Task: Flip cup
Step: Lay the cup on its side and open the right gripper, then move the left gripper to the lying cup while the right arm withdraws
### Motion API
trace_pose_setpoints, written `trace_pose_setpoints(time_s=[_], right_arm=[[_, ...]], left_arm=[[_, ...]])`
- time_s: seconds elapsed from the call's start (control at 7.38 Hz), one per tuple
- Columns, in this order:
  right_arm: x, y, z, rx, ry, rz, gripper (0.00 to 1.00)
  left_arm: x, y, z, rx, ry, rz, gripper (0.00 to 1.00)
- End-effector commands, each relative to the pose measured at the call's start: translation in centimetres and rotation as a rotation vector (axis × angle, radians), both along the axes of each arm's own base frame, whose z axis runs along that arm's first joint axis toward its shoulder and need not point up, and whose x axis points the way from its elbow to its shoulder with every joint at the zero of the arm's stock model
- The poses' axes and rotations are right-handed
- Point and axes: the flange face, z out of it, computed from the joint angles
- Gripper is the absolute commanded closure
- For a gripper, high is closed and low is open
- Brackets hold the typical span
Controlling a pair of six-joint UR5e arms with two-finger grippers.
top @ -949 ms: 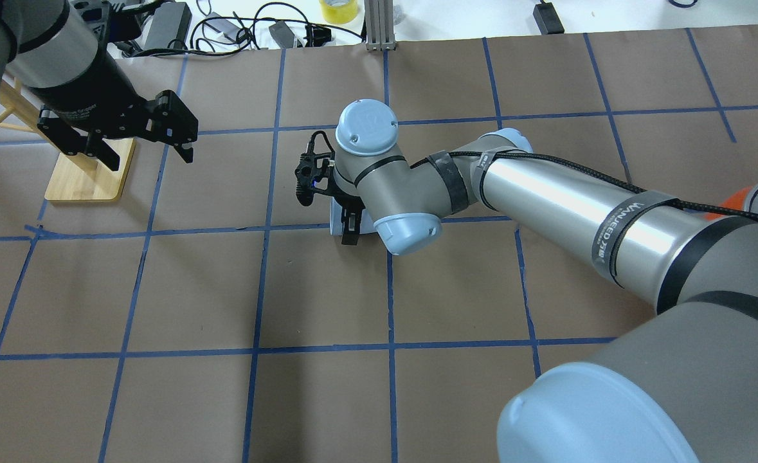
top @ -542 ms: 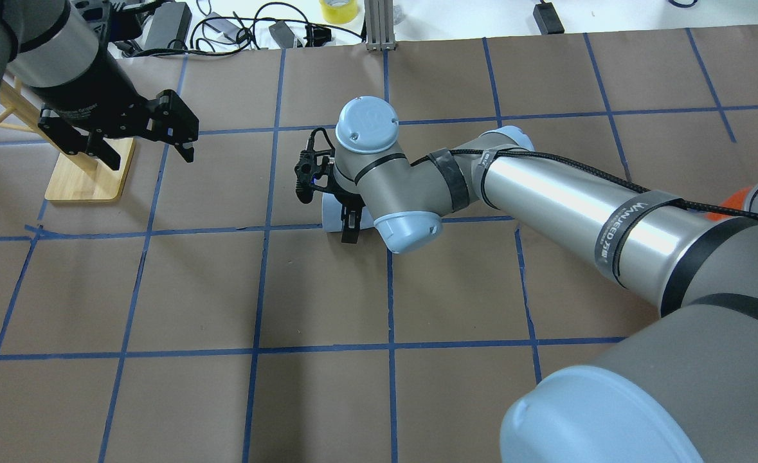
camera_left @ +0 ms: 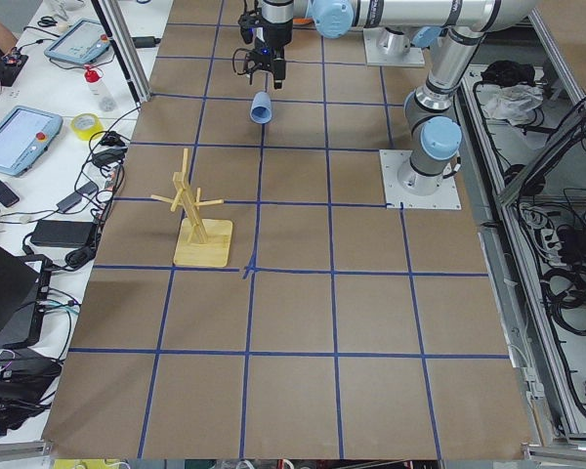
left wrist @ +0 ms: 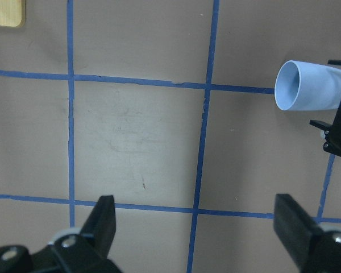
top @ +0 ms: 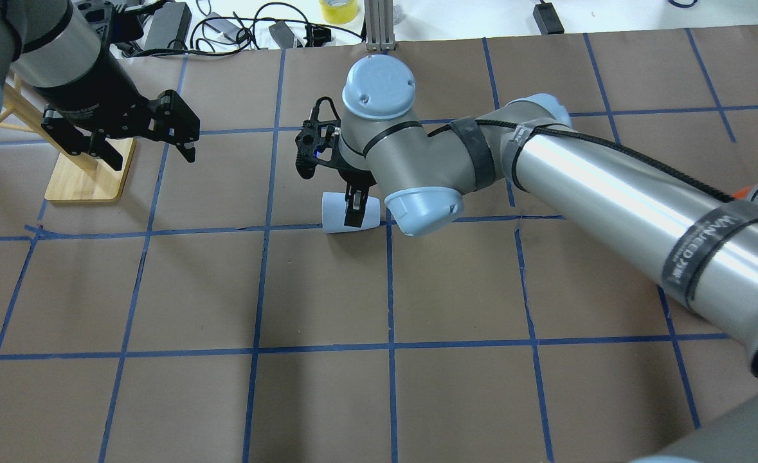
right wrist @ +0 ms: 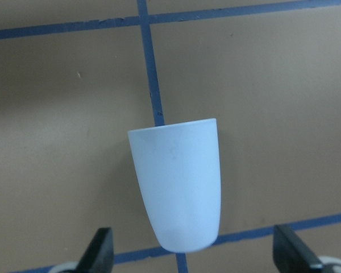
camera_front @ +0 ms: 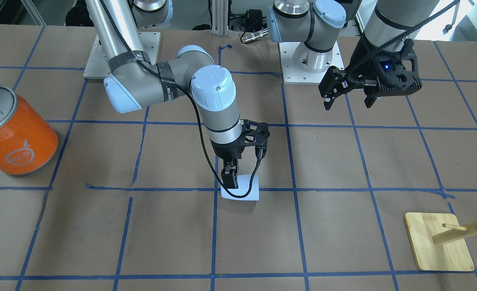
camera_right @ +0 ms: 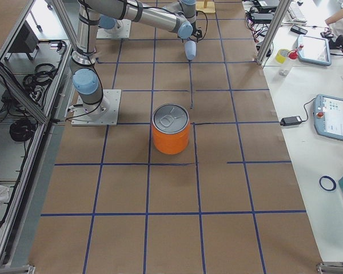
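Lying on its side mid-table, the pale blue cup [top: 333,213] sits untouched well below the spread fingers of the right gripper [top: 353,209], which is rising away from it. Farther off, the left gripper [top: 151,158] hangs spread by the wooden peg stand [top: 86,181], out of the way.

Brown, blue-gridded table [top: 456,289] with orange can [camera_front: 15,137], wooden peg stand [camera_front: 438,242] and sideways cup [top: 335,213]

Lies on its side near the middle of the brown-papered table [top: 160,289] as a small, smooth, pale blue-white tapered cup [top: 335,213], handleless and unmarked, open mouth turned toward the robot's left, body over a blue tape line [top: 288,226].
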Motion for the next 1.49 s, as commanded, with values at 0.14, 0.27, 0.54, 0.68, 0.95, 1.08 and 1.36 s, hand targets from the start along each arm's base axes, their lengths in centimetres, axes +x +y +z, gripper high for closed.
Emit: trace_pose_setpoints(time_s=[0.14,0.27,0.54,0.68,0.95,1.08,1.36], right_arm=[[-8.0,0.4,8.3,-0.037,0.168,-0.221,0.00],[-9.3,1.8,11.7,-0.067,0.146,-0.363,0.00],[-13.0,1.7,14.9,-0.094,0.092,-0.594,0.00],[-14.5,1.3,15.4,-0.103,0.091,-0.631,0.00],[-18.5,1.8,17.2,-0.061,0.088,-0.748,0.00],[-19.3,3.5,17.7,0.011,0.101,-0.869,0.00],[-19.7,4.9,19.0,0.033,0.075,-1.029,0.00]], left_arm=[[0.3,-0.6,-2.0,0.031,0.008,0.008,0.00],[-0.2,-2.1,-4.4,0.009,0.069,0.016,0.00],[-1.2,-4.7,-10.4,0.005,0.185,0.019,0.00],[-2.1,-5.5,-13.6,-0.003,0.266,0.014,0.00],[-3.1,-7.6,-19.7,0.007,0.389,0.020,0.00],[-3.5,-8.2,-21.5,0.033,0.432,0.025,0.00],[-4.2,-9.1,-24.4,0.057,0.497,0.029,0.00]])
